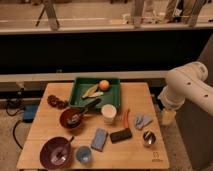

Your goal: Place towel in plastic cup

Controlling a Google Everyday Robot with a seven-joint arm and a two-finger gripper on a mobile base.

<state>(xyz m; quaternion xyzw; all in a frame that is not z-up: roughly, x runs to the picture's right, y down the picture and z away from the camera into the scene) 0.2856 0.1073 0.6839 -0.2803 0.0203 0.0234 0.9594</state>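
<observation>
Our bulky white plastic robot arm (189, 82)
We see smooth, rounded, glossy shells; our pale gripper (168, 116) sits beneath them, far right.

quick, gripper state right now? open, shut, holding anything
gripper: cannot be told; it hangs low just past the right edge of the table, at the end of the white arm.
</observation>
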